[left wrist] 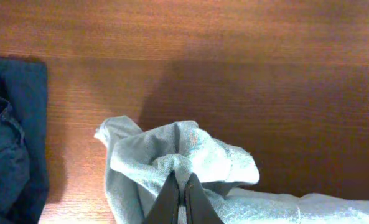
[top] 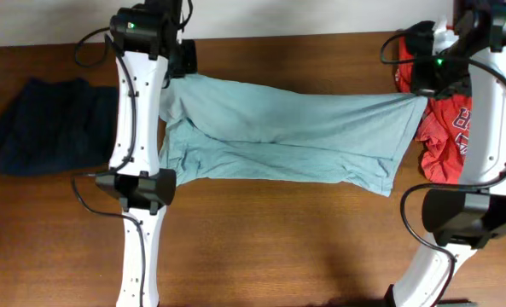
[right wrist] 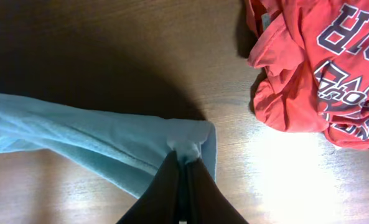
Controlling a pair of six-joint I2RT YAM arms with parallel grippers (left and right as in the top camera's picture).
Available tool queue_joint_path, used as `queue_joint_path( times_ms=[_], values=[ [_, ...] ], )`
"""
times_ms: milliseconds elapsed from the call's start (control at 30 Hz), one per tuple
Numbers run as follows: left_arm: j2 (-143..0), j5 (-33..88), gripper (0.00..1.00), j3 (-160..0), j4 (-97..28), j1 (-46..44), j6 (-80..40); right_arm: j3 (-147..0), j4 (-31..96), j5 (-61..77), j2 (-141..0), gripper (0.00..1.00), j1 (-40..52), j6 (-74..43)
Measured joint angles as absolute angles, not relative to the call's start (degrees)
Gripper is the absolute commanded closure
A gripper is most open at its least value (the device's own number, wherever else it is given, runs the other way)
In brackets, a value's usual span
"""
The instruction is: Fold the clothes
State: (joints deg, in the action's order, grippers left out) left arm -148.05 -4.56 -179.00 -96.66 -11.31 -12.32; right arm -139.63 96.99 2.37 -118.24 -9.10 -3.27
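Across the table centre, pale grey-blue T-shirt (top: 287, 136) stretched left to right between the two arms. Long creases run along it. The upper left and upper right corners are pulled up into the grippers, and the lower edge sags toward the wood. Cannot tell how much of the middle rests on the table.

Left gripper (left wrist: 184, 184) clenched, fingers pinched together on a bunched wad of the shirt's left end; cloth puffs out around the tips. Right gripper (right wrist: 184, 163) clenched too, nipping a small fold at the shirt's right edge, the rest trailing off to the left.

Red T-shirt (right wrist: 315, 68) with lettering in a crumpled heap just beside the shirt's right end, partly under the right arm in the overhead view. Dark navy garment (top: 48, 124) bunched at the far left, beyond the left arm, apart from the shirt. Brown wooden table (top: 278, 247) under all of it.
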Motion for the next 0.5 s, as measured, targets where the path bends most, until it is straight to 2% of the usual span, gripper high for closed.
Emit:
queue_joint_path(
  times_ms=[367, 500],
  values=[
    [-143.59, -4.58, 0.99, -178.6, -96.64, -12.16, -11.99, -139.63, 96.99, 2.37, -116.57, 0.96, -9.1, -3.51],
    [-141.49, -4.62, 0.99, -173.82, -96.62, -12.16, -11.79, -139.61, 96.99, 2.37, -115.48, 0.96, -9.1, -3.68]
  ],
)
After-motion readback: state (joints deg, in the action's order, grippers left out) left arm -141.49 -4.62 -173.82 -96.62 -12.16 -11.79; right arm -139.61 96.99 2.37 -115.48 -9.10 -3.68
